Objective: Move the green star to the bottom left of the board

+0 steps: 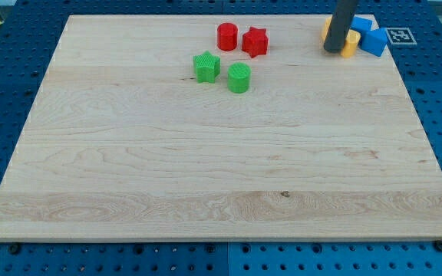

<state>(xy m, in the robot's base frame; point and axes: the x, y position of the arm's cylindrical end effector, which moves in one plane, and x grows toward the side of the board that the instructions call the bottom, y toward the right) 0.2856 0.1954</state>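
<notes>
Item 1. Blue perforated metal bench top [6, 92], showing on all sides of the board.

Item 2. Pale wooden board [221, 176], rectangular, lying flat on the bench; most of its surface is bare grain.

Item 3. Straight dark rod [341, 23], descending from the far right of the scene. No hand or clamp is fitted, so there is nothing to open or close and nothing is held. My tip [333, 50] rests at the far right corner of the board, just beside the yellow block and well apart from the green star.

Item 4. Blue blocks [368, 37], clustered at the far right corner, one overhanging the board edge; their exact shapes are hard to make out.

Item 5. Yellow block [350, 44], partly hidden behind the rod, touching the blue blocks.

Item 6. Red star-shaped block [255, 41], far centre.

Item 7. Red cylinder block [227, 36], just left of the red star.

Item 8. Green star-shaped block [206, 67], far centre, nearer than the red pair and to their left.

Item 9. Green cylinder block [239, 77], just right of the green star, slightly nearer.

Item 10. Black-and-white printed marker tag [400, 34], on the bench just right of the blue blocks.
</notes>
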